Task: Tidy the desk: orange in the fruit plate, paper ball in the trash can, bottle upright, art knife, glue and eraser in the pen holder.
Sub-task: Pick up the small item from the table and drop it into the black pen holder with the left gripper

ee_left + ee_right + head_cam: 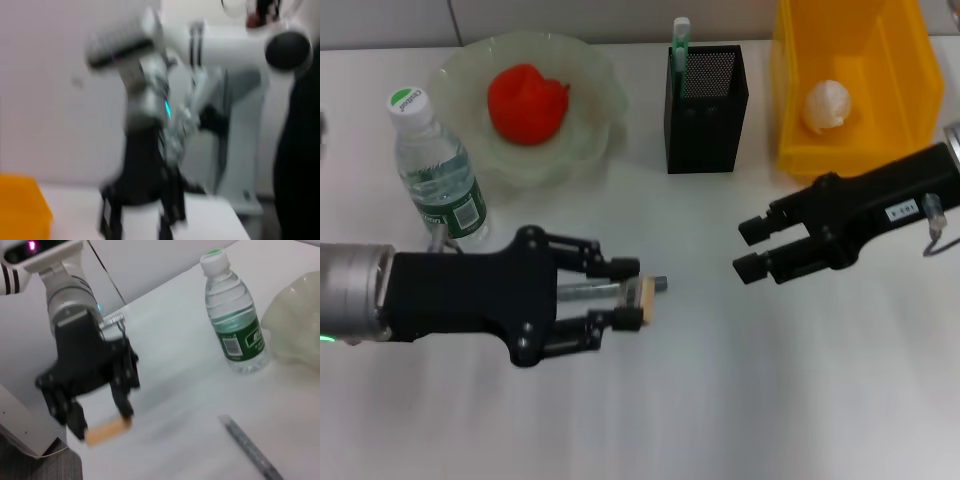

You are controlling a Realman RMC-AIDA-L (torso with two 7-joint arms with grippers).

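Observation:
My left gripper (632, 293) hangs above the desk (720, 400), shut on the tan eraser (646, 292). In the right wrist view the eraser (106, 430) sits at the fingertips of that gripper (102, 422), clear of the tabletop. The grey glue (588, 290) lies on the desk under the left gripper, also visible as glue (250, 445) in the right wrist view. My right gripper (750, 249) is open and empty in front of the trash can (900, 60). The paper ball (827, 105) lies in that can. The orange (527, 103) rests in the fruit plate (595, 120). The bottle (435, 165) stands upright. The art knife (680, 40) stands in the pen holder (705, 110).
The pen holder stands between the plate and the yellow can along the back of the desk. The bottle stands just behind my left arm. White tabletop stretches in front of both grippers.

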